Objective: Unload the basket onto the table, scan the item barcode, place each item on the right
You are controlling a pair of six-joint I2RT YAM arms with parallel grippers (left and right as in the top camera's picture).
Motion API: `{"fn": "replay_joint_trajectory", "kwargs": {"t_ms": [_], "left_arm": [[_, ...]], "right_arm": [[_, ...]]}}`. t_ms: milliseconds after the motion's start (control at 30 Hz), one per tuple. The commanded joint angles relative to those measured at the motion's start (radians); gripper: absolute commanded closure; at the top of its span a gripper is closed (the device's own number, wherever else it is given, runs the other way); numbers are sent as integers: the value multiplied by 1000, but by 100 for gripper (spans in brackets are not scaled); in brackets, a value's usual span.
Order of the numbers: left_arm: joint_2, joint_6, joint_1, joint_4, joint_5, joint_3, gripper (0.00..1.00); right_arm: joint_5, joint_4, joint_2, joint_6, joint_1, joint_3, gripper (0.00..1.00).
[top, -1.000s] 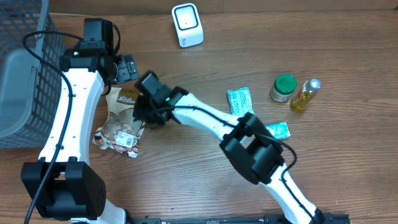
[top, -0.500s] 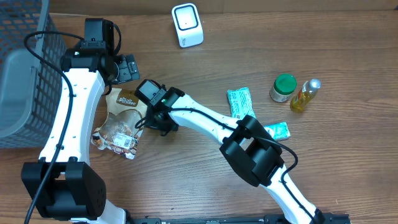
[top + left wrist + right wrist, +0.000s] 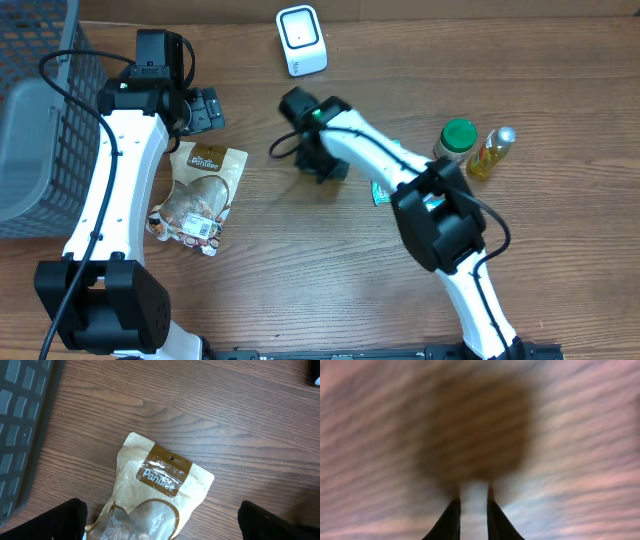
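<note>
Right pincer [image 3: 473, 497] off pouch [image 3: 200, 190], swung away; blurred, seemingly slightly parted | left pincer [image 3: 206, 110] released

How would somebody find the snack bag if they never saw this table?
Find the big grey basket at the table's left edge. Just right of it, past the white arm, the snack bag lies flat on the wood. It's the only brown paper pouch with a see-through window.

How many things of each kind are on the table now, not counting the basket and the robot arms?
Snack bag: 1
Scanner: 1
Jar with green lid: 1
Yellow bottle: 1
Green packets: 2 in view, mostly hidden by the right arm
Total: 6
</note>
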Motion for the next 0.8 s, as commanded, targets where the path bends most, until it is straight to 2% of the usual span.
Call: {"fn": "replay_joint_trajectory", "kwargs": {"t_ms": [0, 67, 100, 167, 200, 267, 300, 333, 633, 767], "left_arm": [[0, -10, -7, 1, 8, 7, 0], [0, -10, -7, 1, 8, 7, 0], [0, -10, -7, 1, 8, 7, 0], [0, -10, -7, 1, 8, 7, 0], [0, -10, -7, 1, 8, 7, 0], [0, -10, -7, 1, 8, 7, 0], [0, -10, -7, 1, 8, 7, 0], [0, -10, -7, 1, 8, 7, 0], [0, -10, -7, 6, 23, 7, 0], [0, 35, -7, -11, 39, 7, 0]], "right_arm": [[59, 4, 62, -27, -44, -48, 84], [59, 12, 62, -27, -61, -48, 81], [59, 14, 62, -27, -66, -48, 74], [60, 24, 62, -27, -76, -48, 53], [60, 30, 62, -27, -78, -48, 38], [60, 44, 62, -27, -79, -48, 23], [60, 51, 62, -27, -79, -48, 8], [60, 56, 62, -27, -79, -48, 2], [66, 48, 62, -28, -79, -48, 0], [155, 10, 63, -27, -80, -48, 1]]}}
